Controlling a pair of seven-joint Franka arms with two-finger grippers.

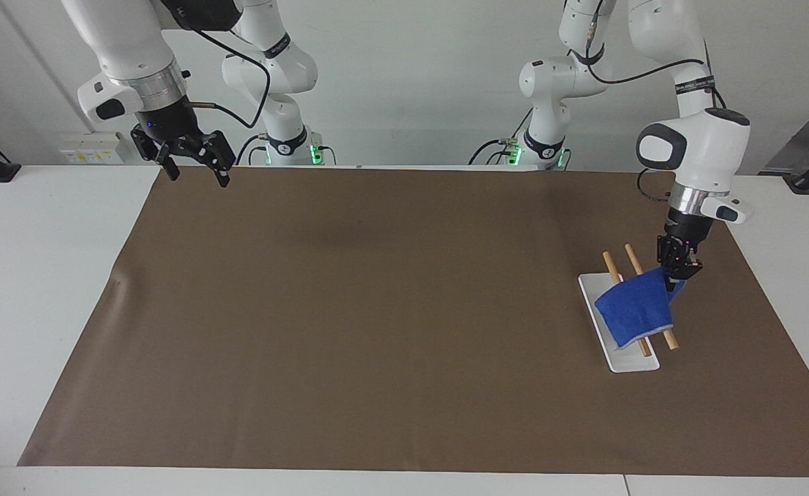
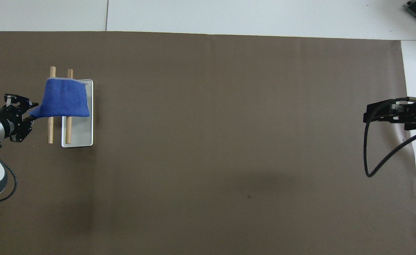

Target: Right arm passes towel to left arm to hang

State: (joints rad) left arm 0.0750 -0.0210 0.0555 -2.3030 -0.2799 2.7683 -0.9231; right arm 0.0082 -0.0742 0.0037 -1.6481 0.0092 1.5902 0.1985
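Blue cloth, matte and finely woven with a pale stitched edge, the towel [image 1: 635, 308] [image 2: 65, 98] drapes over two round wooden rods [image 1: 656, 319] [image 2: 51, 129] of a small rack. The rods run side by side above a flat white rectangular base plate with rounded corners [image 1: 624, 358] [image 2: 81, 136], and the rack stands on the brown mat at the left arm's end of the table [image 1: 25, 275]. The towel sags across both rods in a tapering shape, wide over the base plate and drawn to a point on the side away from the plate.

The left claw [image 1: 677, 273] [image 2: 27, 113] is at that point, opening at the towel's corner just beside the rack and pointing down from its silver wrist ring. The cloth hides the rods' middle stretch and part of the base plate; how the rods are fixed to the plate cannot be made out.

The brown mat [image 1: 376, 331] [image 2: 229, 141] is smooth and paper-like, with a slight crease at its edge toward the right arm's end, well apart from the rack.

The right claw [image 1: 193, 169] [image 2: 379, 112] hangs in the air over the mat's corner at the right arm's end, well apart from the rack, fingers spread and holding nothing, a black cable looping from it. In the overhead view it is cut off at the frame edge.

No writing can be read anywhere.
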